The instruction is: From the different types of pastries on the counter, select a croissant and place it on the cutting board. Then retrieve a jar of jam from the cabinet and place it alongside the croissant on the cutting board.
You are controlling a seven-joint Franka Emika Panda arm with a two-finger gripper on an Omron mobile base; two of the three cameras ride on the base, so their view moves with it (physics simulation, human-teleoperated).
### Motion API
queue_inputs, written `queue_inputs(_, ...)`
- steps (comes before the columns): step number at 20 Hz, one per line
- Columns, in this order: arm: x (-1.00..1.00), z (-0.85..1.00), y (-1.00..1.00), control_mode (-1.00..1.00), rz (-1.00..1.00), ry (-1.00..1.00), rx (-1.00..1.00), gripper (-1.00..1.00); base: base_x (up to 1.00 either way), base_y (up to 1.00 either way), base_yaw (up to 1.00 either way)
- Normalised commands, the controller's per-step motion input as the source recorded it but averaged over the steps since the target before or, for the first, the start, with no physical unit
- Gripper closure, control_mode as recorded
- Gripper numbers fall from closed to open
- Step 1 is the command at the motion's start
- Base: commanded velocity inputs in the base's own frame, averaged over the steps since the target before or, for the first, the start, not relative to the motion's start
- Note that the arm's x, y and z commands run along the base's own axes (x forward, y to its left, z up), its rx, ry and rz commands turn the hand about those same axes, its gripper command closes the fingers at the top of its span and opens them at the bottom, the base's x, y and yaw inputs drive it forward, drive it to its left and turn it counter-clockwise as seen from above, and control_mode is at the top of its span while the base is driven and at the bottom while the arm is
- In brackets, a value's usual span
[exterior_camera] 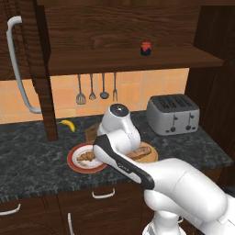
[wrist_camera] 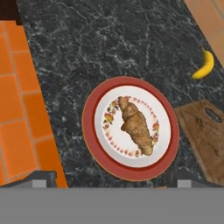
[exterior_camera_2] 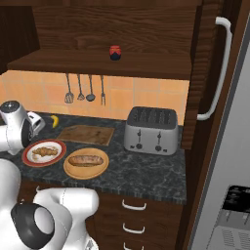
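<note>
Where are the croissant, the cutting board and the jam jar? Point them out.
croissant (wrist_camera: 135, 125), hand view, middle of the pastry on the red-rimmed plate.
cutting board (exterior_camera_2: 87, 134), right base view, bare centre of the board.
jam jar (exterior_camera: 145, 48), left base view, the jar's body on the shelf.

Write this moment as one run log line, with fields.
phase: approach | pincer: above croissant, state unclear | croissant: on red-rimmed plate | cutting board: bare | jar of jam: on cabinet shelf
</note>
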Motion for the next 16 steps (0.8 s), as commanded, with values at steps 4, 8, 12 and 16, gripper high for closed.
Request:
queue_inputs(4, 0.18, -0.08, 0.10, -1.00, 0.00, 0.00, -0.02, -1.00, 0.00, 0.00, 0.00)
queue_inputs(8, 0.29, -0.03, 0.00, -1.00, 0.00, 0.00, 0.00, -1.00, 0.00, 0.00, 0.00)
queue_inputs(12, 0.04, -0.16, 0.00, -1.00, 0.00, 0.00, 0.00, -1.00, 0.00, 0.00, 0.00)
queue_inputs(16, 0.03, -0.20, 0.00, -1.00, 0.00, 0.00, 0.00, -1.00, 0.00, 0.00, 0.00)
